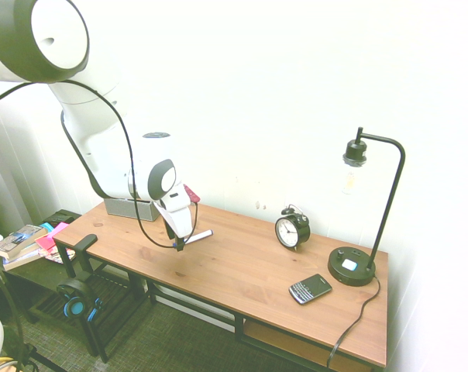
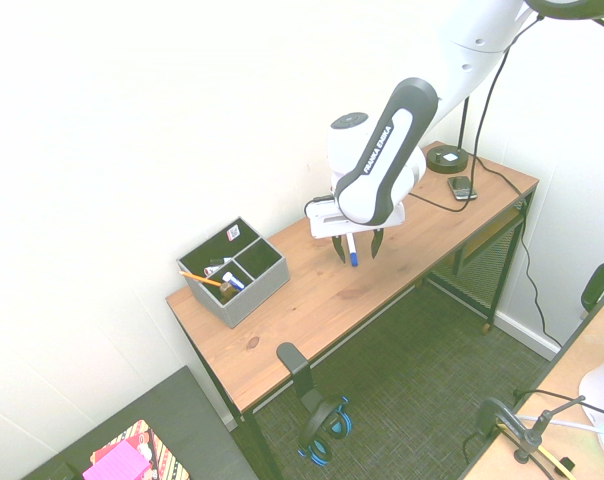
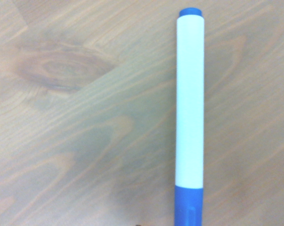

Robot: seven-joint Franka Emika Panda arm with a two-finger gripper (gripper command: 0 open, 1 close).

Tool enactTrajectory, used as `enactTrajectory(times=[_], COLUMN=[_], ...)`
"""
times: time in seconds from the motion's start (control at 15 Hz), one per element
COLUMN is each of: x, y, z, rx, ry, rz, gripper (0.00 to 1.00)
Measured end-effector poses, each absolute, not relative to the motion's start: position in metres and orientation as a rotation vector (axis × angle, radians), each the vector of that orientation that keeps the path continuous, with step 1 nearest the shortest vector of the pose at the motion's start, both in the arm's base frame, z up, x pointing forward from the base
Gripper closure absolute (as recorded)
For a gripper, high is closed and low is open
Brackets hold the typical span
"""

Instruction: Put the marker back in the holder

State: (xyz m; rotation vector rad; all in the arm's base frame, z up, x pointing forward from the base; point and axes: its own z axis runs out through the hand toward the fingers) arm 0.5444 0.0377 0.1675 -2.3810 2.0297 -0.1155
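Note:
The marker lies flat on the wooden desk, a slim white pen with a blue cap. It fills the wrist view from close by. My gripper points down over it, open, with one dark finger on each side of the pen. The grey holder stands at the desk's far left end by the wall, apart from the gripper; in the first exterior view it is mostly hidden behind the arm.
An orange pencil and small items sit in the holder. An alarm clock, a black phone and a black lamp occupy the desk's other end. Headphones hang at the desk's end near the holder.

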Motion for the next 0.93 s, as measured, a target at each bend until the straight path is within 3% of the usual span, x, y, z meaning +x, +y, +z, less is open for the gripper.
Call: enactTrajectory(times=[0.93], x=[0.557], y=[0.025], z=[0.158], rx=[-2.392], ry=[1.994], rz=[-0.106], gripper=[1.0])
